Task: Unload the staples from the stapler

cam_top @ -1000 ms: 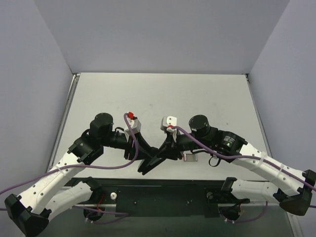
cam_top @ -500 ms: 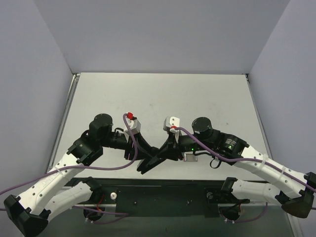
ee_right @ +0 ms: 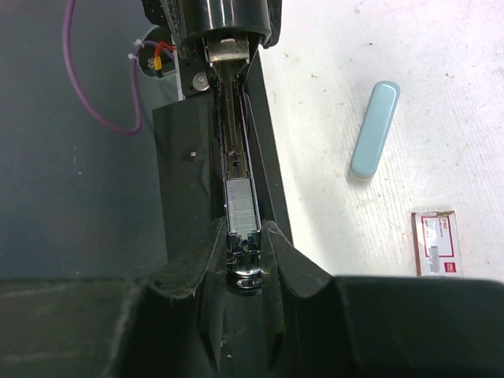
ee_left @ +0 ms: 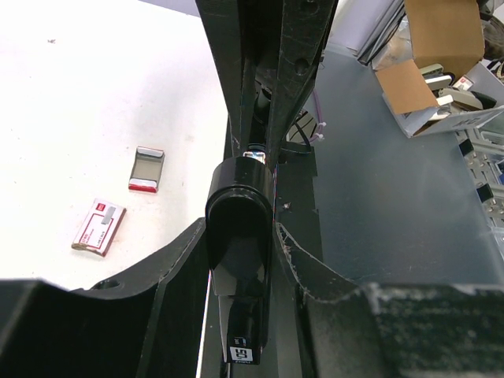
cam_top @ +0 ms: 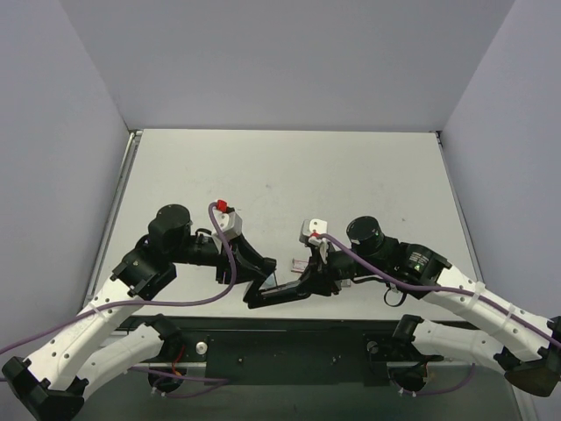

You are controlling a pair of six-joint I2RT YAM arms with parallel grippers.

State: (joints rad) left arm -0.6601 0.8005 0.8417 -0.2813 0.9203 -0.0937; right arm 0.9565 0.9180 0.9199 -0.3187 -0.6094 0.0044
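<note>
— Where are the staples [ee_right: 242,206]?
— Lying in the open channel of the stapler [cam_top: 273,292], just ahead of my right gripper [ee_right: 242,253], which is nipped on the channel's end. My left gripper [ee_left: 240,246] clamps the rear.
— Your worry?
— We're hanging over the near edge of the table [cam_top: 289,175]. One jerk and I think they spill off it.

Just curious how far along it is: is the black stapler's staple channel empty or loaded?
Loaded: the right wrist view shows a silvery strip of staples lying in the open channel of the stapler.
</note>
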